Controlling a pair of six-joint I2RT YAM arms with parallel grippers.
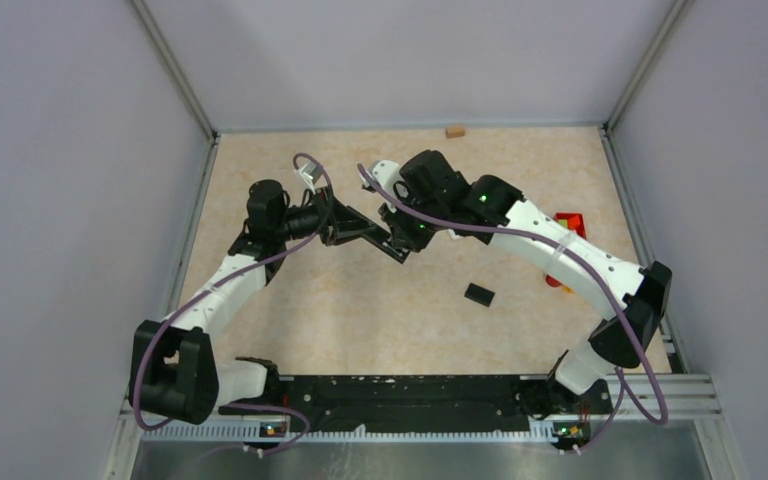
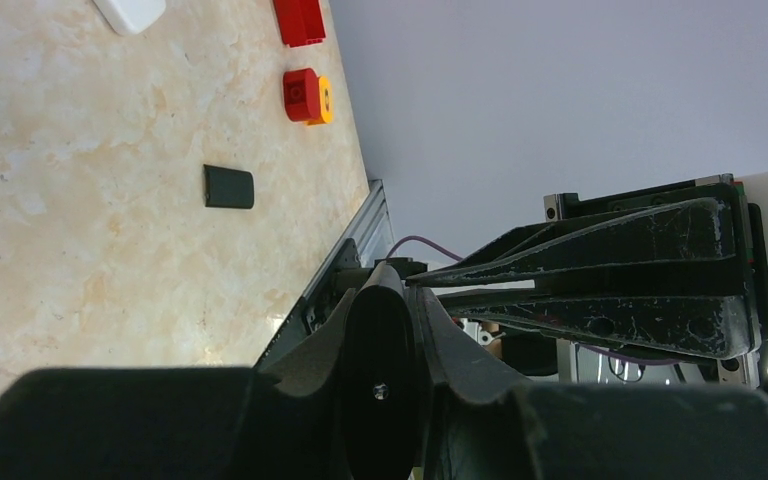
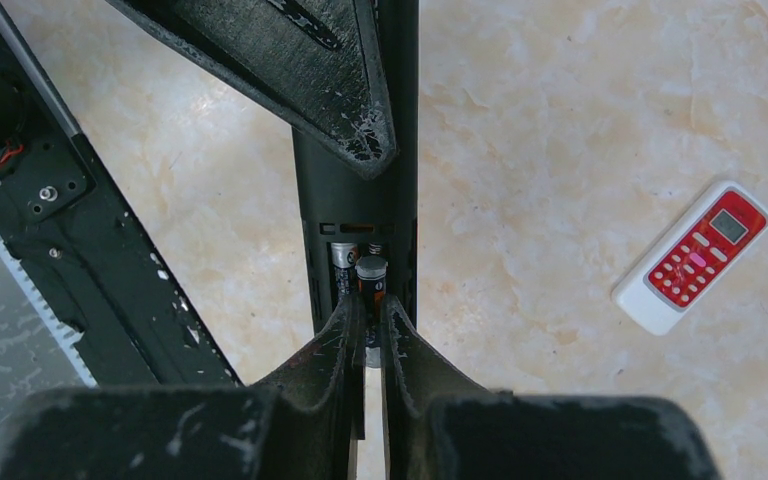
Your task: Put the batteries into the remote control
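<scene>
Over tabletop [image 3: 580, 120], battery [image 3: 371, 270] in right hand [image 3: 370, 308].

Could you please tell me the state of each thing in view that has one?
Left gripper, shut on the black remote.
Right gripper, shut on a battery.
Black remote, held, compartment open.
Battery, pinched at the compartment.
Second battery, lying in the compartment.
Cover, off, lying on the table.
White remote, face up on the table.
</scene>
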